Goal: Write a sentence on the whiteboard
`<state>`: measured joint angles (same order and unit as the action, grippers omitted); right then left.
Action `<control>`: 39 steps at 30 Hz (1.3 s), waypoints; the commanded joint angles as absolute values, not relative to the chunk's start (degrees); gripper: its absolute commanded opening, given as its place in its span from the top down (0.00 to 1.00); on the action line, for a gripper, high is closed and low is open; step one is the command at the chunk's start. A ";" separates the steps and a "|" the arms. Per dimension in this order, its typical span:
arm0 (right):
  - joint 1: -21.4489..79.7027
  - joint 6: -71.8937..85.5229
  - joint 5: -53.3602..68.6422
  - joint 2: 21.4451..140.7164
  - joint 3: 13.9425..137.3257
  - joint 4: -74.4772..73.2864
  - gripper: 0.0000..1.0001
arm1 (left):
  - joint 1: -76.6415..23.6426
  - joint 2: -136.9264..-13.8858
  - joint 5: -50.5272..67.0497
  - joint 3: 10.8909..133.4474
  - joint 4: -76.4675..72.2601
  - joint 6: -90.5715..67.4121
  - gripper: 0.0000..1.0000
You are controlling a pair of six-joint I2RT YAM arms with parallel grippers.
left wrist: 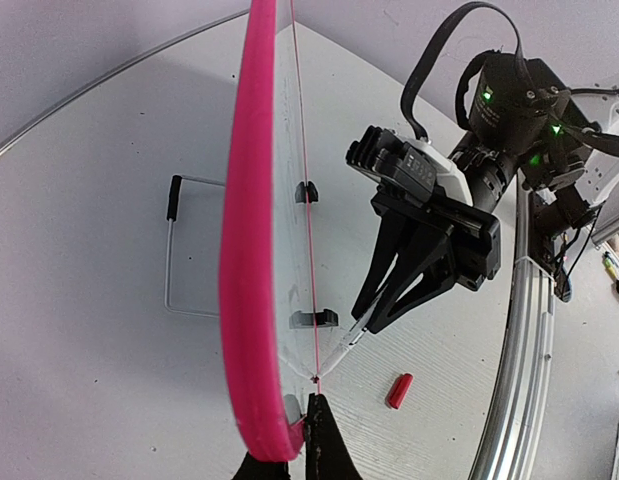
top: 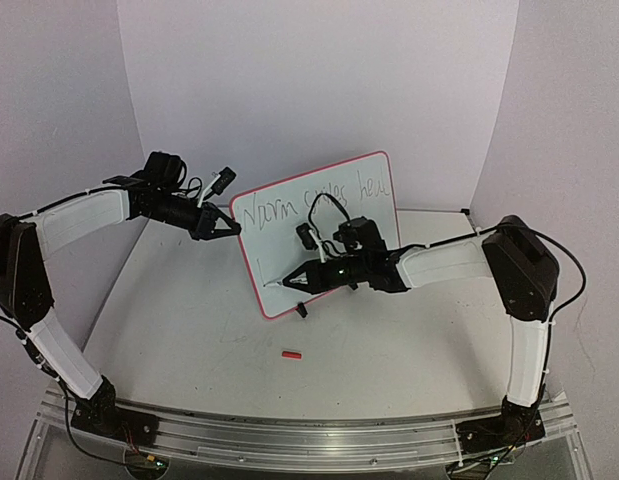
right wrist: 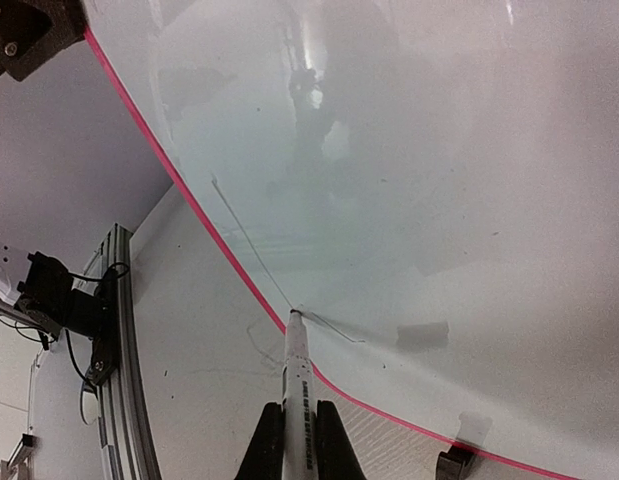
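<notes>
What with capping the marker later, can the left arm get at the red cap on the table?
Probably not yet: the left gripper is gripping the whiteboard by its edge. The red cap itself lies in the open.

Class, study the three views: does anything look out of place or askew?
A small red piece, likely a cap, lies loose on the table before the whiteboard, which itself stands tilted.

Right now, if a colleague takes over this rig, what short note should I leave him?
The left gripper is shut on the left rim of the whiteboard, which stands on the table.
The right gripper is shut on the marker, tip at the board's lower left.
Done: top line of the sentence.
Left: second line, barely started. The red cap lies loose in front.
</notes>
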<state>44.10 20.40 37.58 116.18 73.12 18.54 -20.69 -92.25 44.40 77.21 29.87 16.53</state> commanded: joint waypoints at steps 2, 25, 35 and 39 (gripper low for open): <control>43.62 23.38 32.87 115.49 72.70 25.41 1.00 | -21.62 -91.56 40.17 76.38 31.93 21.38 1.00; 43.28 25.47 26.99 112.74 67.76 30.56 1.00 | -21.63 -91.64 40.42 76.39 31.94 21.38 1.00; 43.10 25.67 27.41 113.90 66.68 30.63 1.00 | -21.63 -91.73 40.43 76.38 31.91 21.37 1.00; 43.11 25.71 27.60 114.09 65.57 30.38 1.00 | -21.66 -91.78 40.52 76.38 31.92 21.37 1.00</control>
